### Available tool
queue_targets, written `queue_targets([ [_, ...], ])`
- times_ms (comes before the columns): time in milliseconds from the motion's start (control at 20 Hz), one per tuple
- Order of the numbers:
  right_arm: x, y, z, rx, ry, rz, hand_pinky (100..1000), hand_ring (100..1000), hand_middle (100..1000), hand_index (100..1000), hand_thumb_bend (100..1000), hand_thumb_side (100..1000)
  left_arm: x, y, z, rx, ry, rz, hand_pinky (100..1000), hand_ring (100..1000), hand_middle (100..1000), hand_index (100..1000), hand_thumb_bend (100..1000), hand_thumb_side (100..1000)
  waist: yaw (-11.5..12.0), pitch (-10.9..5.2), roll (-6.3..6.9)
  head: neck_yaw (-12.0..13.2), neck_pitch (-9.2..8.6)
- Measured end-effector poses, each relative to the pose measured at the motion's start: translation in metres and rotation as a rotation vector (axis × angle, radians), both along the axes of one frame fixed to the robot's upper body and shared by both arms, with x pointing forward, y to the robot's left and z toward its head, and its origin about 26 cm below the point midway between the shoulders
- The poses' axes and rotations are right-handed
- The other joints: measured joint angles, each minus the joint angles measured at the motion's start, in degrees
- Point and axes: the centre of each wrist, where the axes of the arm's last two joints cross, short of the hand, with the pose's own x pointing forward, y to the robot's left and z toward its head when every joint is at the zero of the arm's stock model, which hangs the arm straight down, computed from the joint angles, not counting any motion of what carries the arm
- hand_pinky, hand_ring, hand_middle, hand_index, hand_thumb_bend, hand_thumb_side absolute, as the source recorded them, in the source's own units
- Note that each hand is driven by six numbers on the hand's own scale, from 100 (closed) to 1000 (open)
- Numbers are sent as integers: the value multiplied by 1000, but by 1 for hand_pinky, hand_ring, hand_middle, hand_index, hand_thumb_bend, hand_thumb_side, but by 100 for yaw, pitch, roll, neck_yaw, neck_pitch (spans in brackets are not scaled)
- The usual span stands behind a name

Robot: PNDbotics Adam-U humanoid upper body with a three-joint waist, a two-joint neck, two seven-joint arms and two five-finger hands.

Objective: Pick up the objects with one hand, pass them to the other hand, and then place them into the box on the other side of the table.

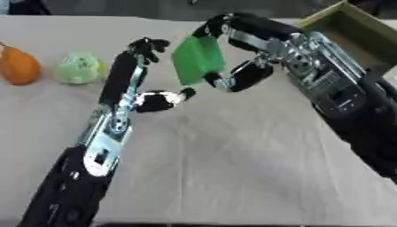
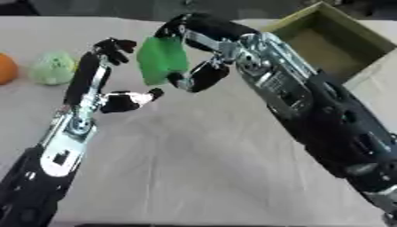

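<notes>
A green object (image 1: 198,59) hangs above the table, held between the curled fingers and thumb of my right hand (image 1: 242,53). My left hand (image 1: 132,77) stands just to its left, fingers bent and thumb spread, not touching the green object. An orange pear-shaped fruit (image 1: 18,65) and a pale green round object (image 1: 78,67) lie on the table at the far left. The open cardboard box (image 2: 335,42) sits at the far right, behind my right arm.
The table is covered with a beige cloth (image 1: 232,168). My right forearm (image 2: 325,128) crosses the right side of the table. My left forearm (image 1: 77,177) rises from the lower left corner.
</notes>
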Motion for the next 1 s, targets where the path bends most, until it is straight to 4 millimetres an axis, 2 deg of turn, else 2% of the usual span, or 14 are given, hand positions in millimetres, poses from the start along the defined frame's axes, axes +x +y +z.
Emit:
queue_targets([
  [300, -6, -35, 11, 116, 1, -106, 960, 778, 481, 668, 100, 100, -1, 30, -7, 3, 29, 61, 606, 583, 628, 784, 677, 250, -3, 0, 34, -49, -2],
  [750, -11, -101, 25, 290, -5, -330, 979, 789, 491, 688, 100, 100, -6, 71, 11, -30, -6, 154, 599, 573, 614, 767, 628, 221, 16, 0, 93, -260, -4],
  [1000, -5, -139, 26, 350, -16, -483, 984, 791, 492, 692, 100, 100, -13, 93, 24, -48, -34, 212, 596, 570, 611, 764, 620, 213, 41, 1, 110, -436, -25],
])
